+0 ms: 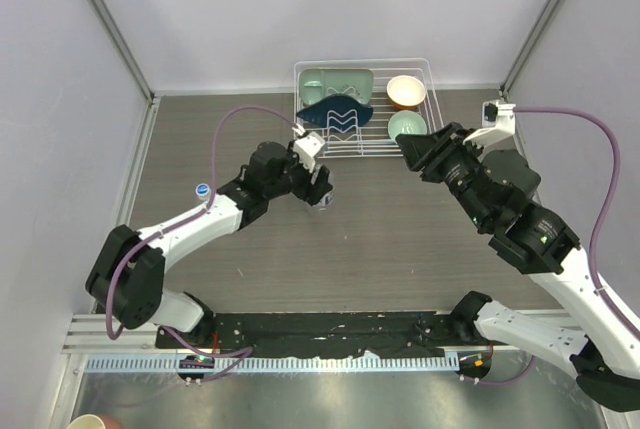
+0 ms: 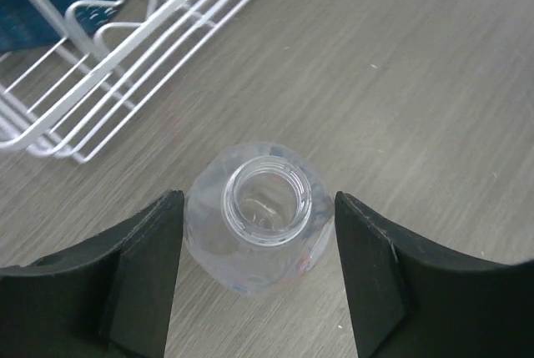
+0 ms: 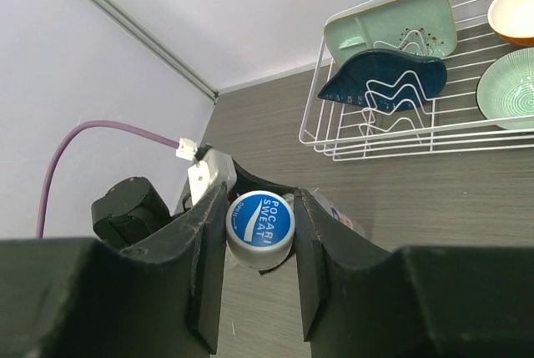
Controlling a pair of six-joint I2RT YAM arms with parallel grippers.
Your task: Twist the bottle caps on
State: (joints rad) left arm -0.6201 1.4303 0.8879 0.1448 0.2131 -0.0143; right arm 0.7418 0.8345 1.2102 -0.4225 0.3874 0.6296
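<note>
Right gripper (image 3: 259, 208) up close: jaws clamped on a blue-topped bottle cap (image 3: 260, 224), held above the table. Left gripper (image 2: 257, 208) presses on both sides of an uncapped clear bottle (image 2: 259, 254), upright on the grey wood-grain table (image 2: 434, 83). Second cap (image 1: 203, 190) lies well left of it. White wire rack (image 1: 365, 109) sits at the far white wall (image 1: 330, 9).

1. Clear bottle (image 2: 263, 216): stood upright, uncapped, low in the frame's centre.
2. Blue-topped cap (image 3: 260, 223): pinched at both sides, lower centre, printed "POCARI SWEAT".
3. Second cap (image 1: 202, 189): lay at middle left.
</note>
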